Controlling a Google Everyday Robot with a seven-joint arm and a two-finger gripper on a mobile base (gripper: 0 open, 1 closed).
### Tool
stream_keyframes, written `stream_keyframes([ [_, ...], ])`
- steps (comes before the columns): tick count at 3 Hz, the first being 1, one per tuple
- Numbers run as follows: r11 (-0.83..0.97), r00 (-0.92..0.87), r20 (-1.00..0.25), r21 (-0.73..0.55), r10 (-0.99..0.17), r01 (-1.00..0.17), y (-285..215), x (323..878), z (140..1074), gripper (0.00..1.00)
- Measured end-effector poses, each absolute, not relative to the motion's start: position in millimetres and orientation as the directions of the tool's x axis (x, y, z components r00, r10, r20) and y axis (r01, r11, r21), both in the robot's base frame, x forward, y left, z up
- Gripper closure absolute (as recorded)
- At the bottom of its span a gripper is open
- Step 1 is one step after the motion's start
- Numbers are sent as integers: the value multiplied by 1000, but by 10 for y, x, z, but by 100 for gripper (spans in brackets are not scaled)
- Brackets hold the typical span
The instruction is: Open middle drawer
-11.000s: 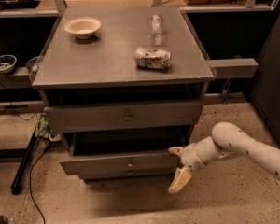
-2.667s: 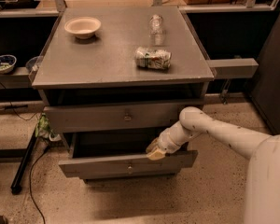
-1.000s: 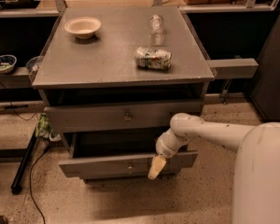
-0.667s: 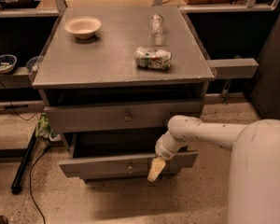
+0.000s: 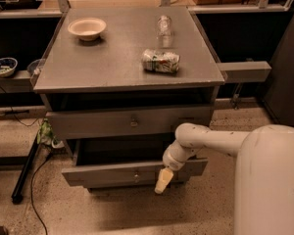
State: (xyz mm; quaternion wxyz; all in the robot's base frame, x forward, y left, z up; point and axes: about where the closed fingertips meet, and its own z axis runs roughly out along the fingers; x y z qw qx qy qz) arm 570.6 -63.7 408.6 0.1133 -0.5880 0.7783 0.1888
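On top of the grey cabinet [image 5: 103, 67] sit one pale bowl [image 5: 86, 28], one clear bottle [image 5: 163, 25] and one crumpled can [image 5: 160, 61]. A second bowl [image 5: 3, 66] rests on the dark shelf at left. Two drawer fronts show, each with one knob. The middle drawer [image 5: 103, 175], the lower of them, stands pulled out, its dark inside exposed. The gripper [image 5: 161, 180] points down in front of that drawer's face, just right of its knob [image 5: 136, 176]; whether it is open or closed cannot be told.
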Motion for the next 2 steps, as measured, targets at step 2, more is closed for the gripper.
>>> stream_keyframes([
  [2,225,-281,-404,181,-871,-957,-632,5658,4096,0],
])
